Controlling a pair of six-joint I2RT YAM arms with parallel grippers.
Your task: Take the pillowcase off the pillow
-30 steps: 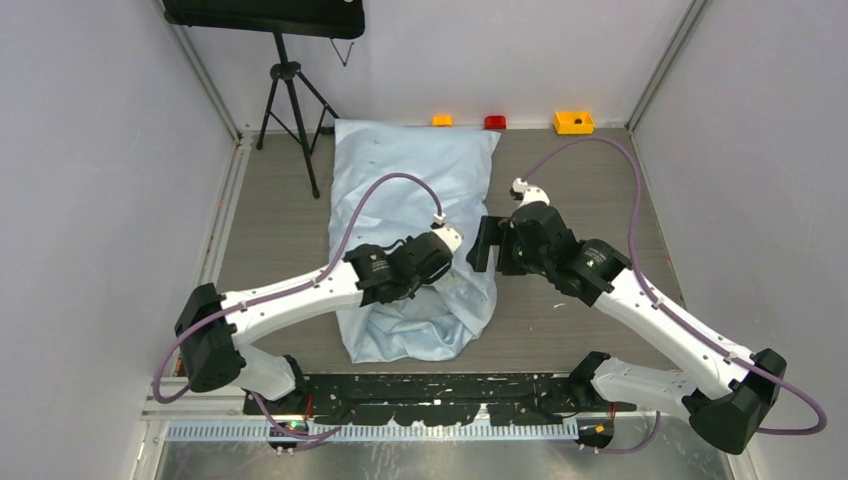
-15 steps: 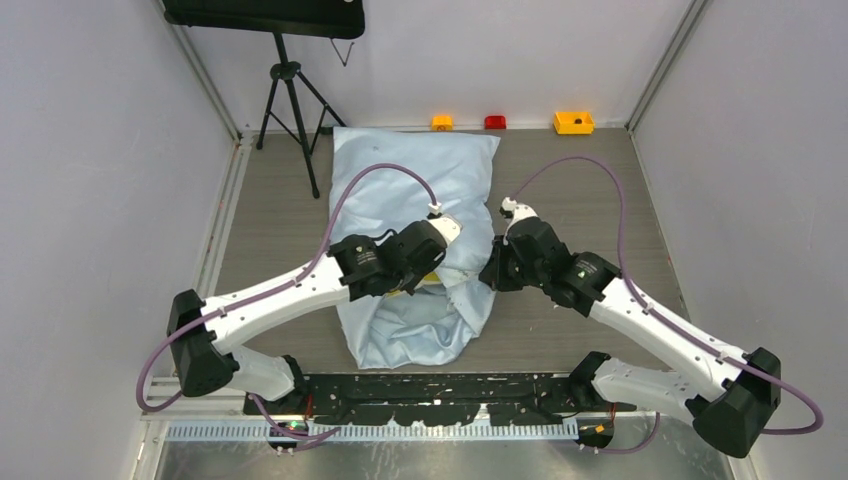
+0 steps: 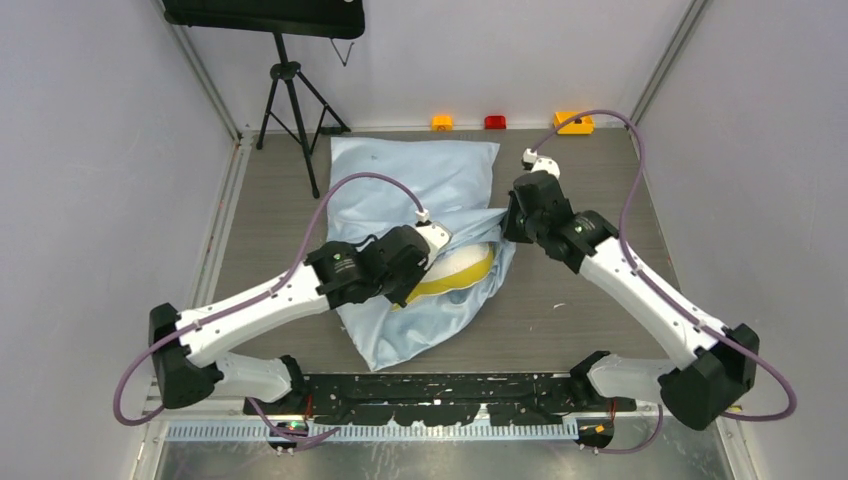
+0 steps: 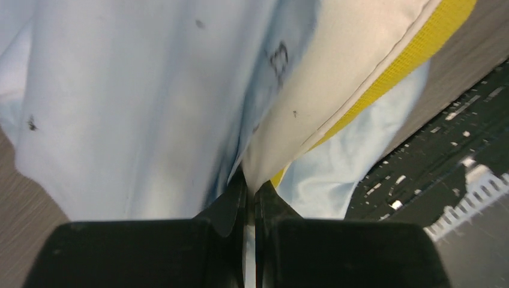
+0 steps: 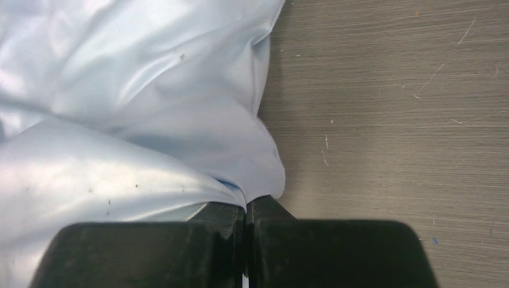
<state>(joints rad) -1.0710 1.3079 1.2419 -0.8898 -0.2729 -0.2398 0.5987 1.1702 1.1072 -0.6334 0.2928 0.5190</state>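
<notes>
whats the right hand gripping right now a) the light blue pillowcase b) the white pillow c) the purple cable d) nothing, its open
a: in the right wrist view the right hand is shut, its fingers pinching a fold of the light-blue pillowcase.

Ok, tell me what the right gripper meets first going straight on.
The pillowcase: the right gripper is shut on its edge, and more of that bunched fabric lies dead ahead, probably before the pillow.
</notes>
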